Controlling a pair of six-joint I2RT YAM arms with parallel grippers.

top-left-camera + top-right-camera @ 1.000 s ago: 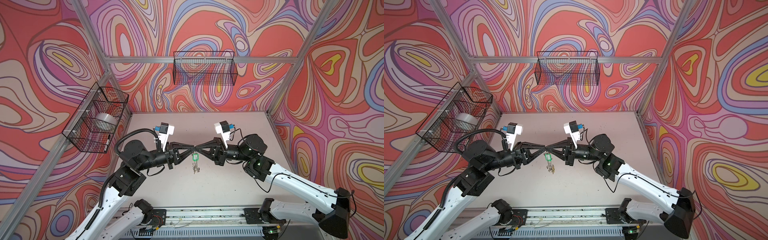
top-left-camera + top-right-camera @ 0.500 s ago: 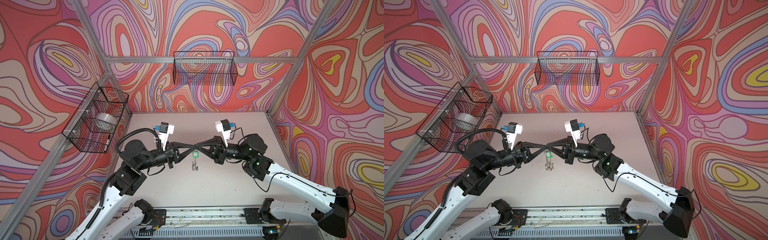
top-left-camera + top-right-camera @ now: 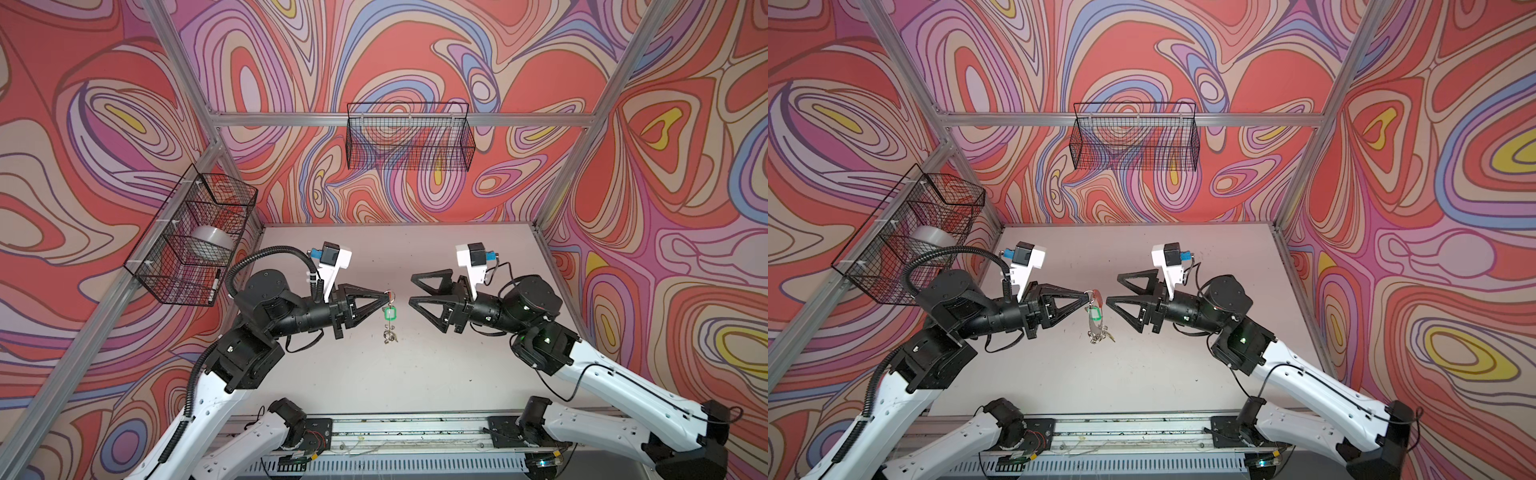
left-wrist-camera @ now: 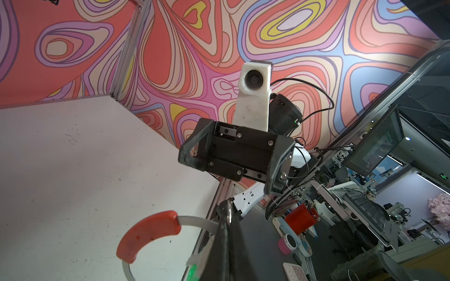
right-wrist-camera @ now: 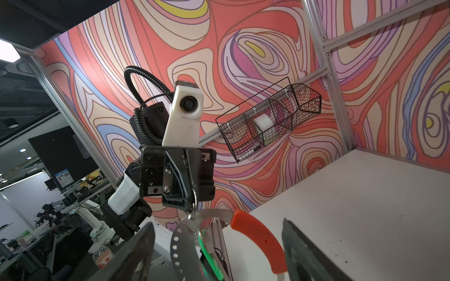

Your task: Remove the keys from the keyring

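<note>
The keyring (image 3: pixel 1093 323) hangs on edge above the table, a flat grey band with a red curved segment (image 3: pixel 1099 296). My left gripper (image 3: pixel 386 296) is shut on a small silver split ring (image 5: pixel 194 206) at the keyring's upper edge. A green tag (image 3: pixel 390 313) hangs against the band, and small silver pieces (image 3: pixel 390 335) dangle at its low end; the keys cannot be told apart there. My right gripper (image 3: pixel 412 289) stands open just right of the keyring, not touching it. In the right wrist view the red segment (image 5: pixel 258 243) and perforated band (image 5: pixel 181 245) lie between its spread fingers (image 5: pixel 304 253).
A wire basket (image 3: pixel 195 237) holding a roll of tape hangs on the left wall, and another wire basket (image 3: pixel 409 139) hangs on the back wall. The pale table (image 3: pixel 415 374) lies below both arms, with a metal rail (image 3: pixel 415 428) along its front edge.
My right gripper has opened and drawn back to the right, away from the keyring. The left gripper still holds the ring, which now hangs from it alone.
</note>
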